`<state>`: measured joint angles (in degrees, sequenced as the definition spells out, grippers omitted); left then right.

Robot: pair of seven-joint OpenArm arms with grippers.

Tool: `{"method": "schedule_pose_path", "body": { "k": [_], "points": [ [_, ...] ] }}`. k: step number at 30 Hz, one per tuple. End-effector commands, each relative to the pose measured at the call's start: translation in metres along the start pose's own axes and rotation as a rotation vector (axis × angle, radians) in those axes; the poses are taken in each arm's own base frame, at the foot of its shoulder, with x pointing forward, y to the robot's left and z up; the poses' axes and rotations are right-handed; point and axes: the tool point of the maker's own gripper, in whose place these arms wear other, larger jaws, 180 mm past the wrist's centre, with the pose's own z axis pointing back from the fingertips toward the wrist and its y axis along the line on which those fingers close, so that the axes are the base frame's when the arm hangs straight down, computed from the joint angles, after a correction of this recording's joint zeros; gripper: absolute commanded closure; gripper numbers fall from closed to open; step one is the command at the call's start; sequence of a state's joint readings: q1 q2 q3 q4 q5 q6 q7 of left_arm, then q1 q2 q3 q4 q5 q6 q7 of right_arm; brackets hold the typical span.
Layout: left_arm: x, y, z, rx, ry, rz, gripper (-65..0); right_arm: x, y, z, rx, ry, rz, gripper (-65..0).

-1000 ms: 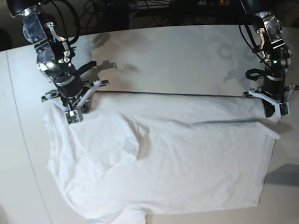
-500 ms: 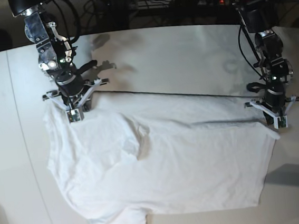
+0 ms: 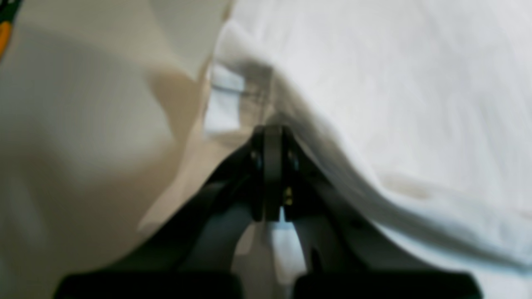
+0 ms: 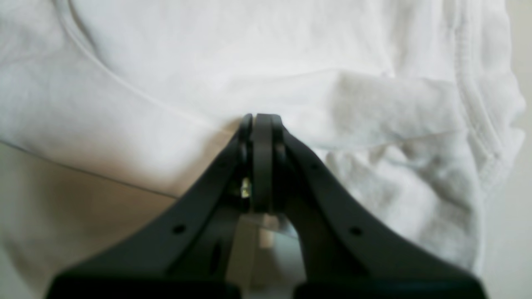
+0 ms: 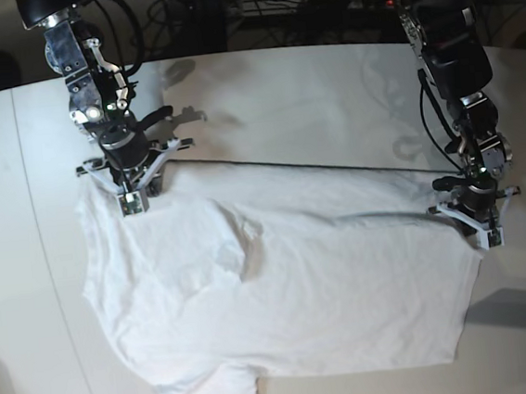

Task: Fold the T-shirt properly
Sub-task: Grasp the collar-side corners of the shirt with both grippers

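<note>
Both claws are pressed together, each empty over the soft, light T-shirt (image 5: 281, 288): left claw (image 5: 483, 232) and right claw (image 5: 129, 200) at its upper edge; hems offer firmest hold.

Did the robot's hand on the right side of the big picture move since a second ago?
Yes. The left gripper slid toward the camera along the T-shirt edge, further from the table's far rim.
</note>
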<state>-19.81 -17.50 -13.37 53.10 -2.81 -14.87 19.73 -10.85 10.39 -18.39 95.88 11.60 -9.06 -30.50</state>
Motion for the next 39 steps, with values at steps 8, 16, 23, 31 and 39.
{"method": "schedule_pose_path", "body": {
  "k": [8,16,23,31,39],
  "points": [
    [0.043,-0.002,-0.015,-0.003,-0.073,0.048,0.0,0.009,0.0,0.002,0.0,-0.036,0.002,-0.3],
    [0.012,0.016,-0.001,0.026,-0.036,0.008,0.0,0.003,-0.002,0.004,-0.005,-0.028,-0.003,-0.3],
    [0.014,0.016,0.041,0.032,-0.12,-0.108,0.0,0.012,-0.001,0.006,-0.005,-0.095,-0.002,-0.3],
    [0.002,0.014,0.047,0.026,-0.105,-0.121,0.0,0.025,-0.038,0.005,-0.094,-0.123,-0.042,-0.3],
    [-0.051,0.015,0.035,0.019,0.033,-0.088,0.0,-0.001,-0.059,-0.007,-0.141,-0.048,-0.048,-0.3]
  ]
}}
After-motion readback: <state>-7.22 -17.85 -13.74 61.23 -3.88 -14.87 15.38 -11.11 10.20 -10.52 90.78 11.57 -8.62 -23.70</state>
